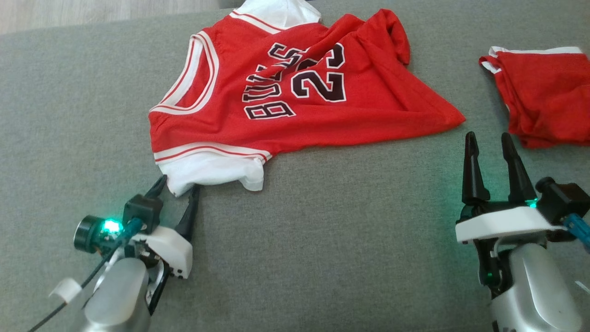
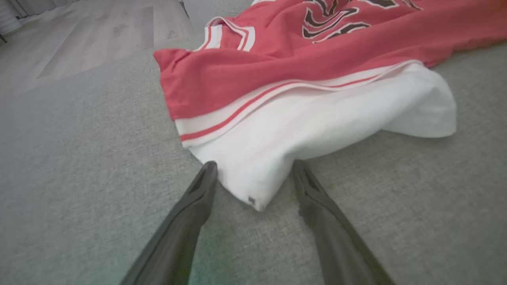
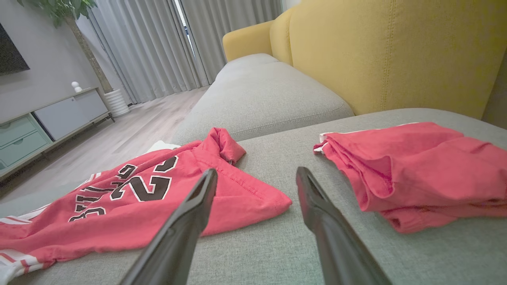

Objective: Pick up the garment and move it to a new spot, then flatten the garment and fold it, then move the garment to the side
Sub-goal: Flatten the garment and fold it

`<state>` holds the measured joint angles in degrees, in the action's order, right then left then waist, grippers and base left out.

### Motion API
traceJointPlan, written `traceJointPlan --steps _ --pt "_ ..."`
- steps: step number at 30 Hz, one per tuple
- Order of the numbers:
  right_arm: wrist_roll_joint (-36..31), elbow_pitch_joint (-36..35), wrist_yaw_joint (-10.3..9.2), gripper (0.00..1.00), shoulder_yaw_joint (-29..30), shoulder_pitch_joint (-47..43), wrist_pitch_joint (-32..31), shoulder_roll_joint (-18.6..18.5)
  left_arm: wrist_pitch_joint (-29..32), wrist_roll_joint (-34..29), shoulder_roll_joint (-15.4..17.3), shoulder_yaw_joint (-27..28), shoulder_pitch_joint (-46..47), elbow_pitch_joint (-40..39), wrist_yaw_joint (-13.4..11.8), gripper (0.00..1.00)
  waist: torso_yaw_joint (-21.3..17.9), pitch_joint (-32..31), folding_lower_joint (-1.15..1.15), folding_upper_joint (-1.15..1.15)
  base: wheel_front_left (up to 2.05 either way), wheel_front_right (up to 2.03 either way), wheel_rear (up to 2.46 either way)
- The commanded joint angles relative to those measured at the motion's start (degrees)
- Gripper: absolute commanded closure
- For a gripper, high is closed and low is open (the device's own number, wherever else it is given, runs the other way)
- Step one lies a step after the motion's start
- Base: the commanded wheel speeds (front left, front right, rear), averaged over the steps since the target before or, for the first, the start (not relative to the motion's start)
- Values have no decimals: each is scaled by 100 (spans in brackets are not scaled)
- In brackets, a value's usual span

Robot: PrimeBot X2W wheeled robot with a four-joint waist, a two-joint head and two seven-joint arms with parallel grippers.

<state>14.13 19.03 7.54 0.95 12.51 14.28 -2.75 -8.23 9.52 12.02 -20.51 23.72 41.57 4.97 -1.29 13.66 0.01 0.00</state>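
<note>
– Red mesh basketball jersey (image 1: 286, 92) with white trim and black lettering, worn over a white undershirt. Item one. Position?

– Upper middle of the head view, lying rumpled on the grey woven sofa cushion (image 1: 322, 240). The long axis runs left to right across the frame. Neck and armhole trim are at the left end, and the hem comes to a point at the right. The lettering reads sideways from the head camera.

– White parts?

– One white sleeve (image 2: 301, 130) sticks out at the lower left of the garment. More white cloth shows at the top edge of the frame.

– Left gripper (image 1: 179, 183)?

– Lower left, fingers spread. In the left wrist view the corner of that sleeve lies between the two fingers, loose and not pinched.

– Right gripper (image 1: 488, 136)?

– Lower right, fingers spread and holding nothing. It stands over bare cushion, just below and to the right of the hem point.

– Neighbouring stock?

– Folded red garment with white edging (image 1: 544, 92) at the upper right, apart from the jersey. The right gripper points at the gap between the two.

– Surroundings?

– Yellow sofa back (image 3: 396, 51) in the upper right of the right wrist view. Pale wooden floor (image 1: 69, 11) at the upper left of the head view. Grey curtains (image 3: 150, 47) and a low sideboard (image 3: 47, 118) stand further off.
</note>
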Motion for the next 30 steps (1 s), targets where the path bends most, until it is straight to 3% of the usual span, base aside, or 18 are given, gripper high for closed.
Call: traceJointPlan --steps 1,5,6,7,8,14,21,25,30 --pt "25 -148 -5 0 -119 158 5 -13 86 -33 187 115 230 8 -33 0 -10 -7 -1 0 0 0 0" --pt "24 -112 -5 0 -131 162 0 -13 128 18 147 76 229 139 -25 0 -32 -41 -1 0 0 0 0" --pt "29 -105 -5 0 -132 163 1 -13 138 35 135 48 216 164 -1 20 -35 -54 -1 0 0 0 0" --pt "36 -97 -5 0 -132 164 2 -13 132 62 118 33 205 176 18 68 -36 -67 -1 0 0 0 0" --pt "41 -87 -5 0 -134 166 3 -13 86 74 107 17 203 156 31 100 -35 -80 -1 0 0 0 0" --pt "51 -28 -5 0 -136 156 11 -13 -374 100 88 61 249 -161 -66 100 2 -167 -1 0 0 0 0" --pt "62 20 -5 0 -126 111 24 -13 -625 151 155 161 32 -1099 -178 100 90 -336 -1 0 0 0 0" --pt "66 20 -5 0 -130 94 28 -13 -634 270 204 233 -211 -1750 -186 100 122 -391 -1 0 0 0 0" --pt "62 -26 -5 0 -161 131 23 -13 -171 449 310 360 -258 -2344 -246 100 96 -318 -1 0 0 0 0"
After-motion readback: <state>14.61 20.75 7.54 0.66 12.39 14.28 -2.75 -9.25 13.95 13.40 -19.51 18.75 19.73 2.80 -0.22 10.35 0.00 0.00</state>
